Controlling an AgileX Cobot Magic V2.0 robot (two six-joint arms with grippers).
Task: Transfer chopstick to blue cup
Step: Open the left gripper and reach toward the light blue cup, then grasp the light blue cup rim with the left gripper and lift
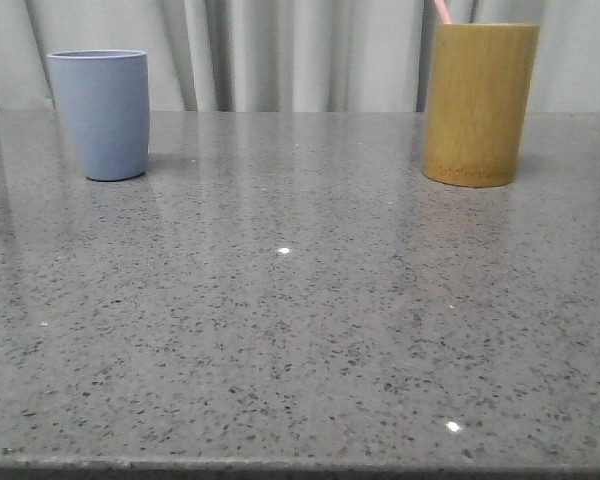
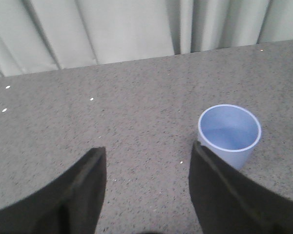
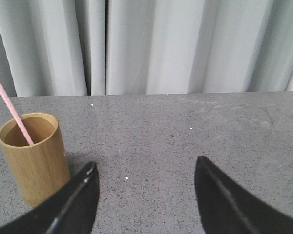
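A grey speckled stone tabletop (image 1: 300, 330) extends back to a pale pleated curtain (image 1: 300, 50) that closes off the background. In the front view, the blue cup (image 1: 101, 114) stands upright at the far left of the tabletop, near the curtain, with its mouth facing up. A bamboo cylinder (image 1: 479, 104) stands upright at the far right, well apart from the blue cup. The chopstick (image 1: 442, 11) sits inside the bamboo cylinder, leaning, with its pink upper end projecting above the rim; in the right wrist view the chopstick (image 3: 10, 108) slants out of the bamboo cylinder (image 3: 34, 158) and rests against the inner wall. The left gripper (image 2: 146, 190) appears in the left wrist view above the tabletop with its jaws spread wide and nothing between them; the blue cup (image 2: 229, 134) stands just beside one dark finger (image 2: 219, 195), its interior visible and empty. The right gripper (image 3: 144, 200) appears in the right wrist view with its jaws likewise spread wide and holding nothing; the bamboo cylinder stands just beside one of the dark fingers (image 3: 73, 204), and bare tabletop lies between the two fingers.
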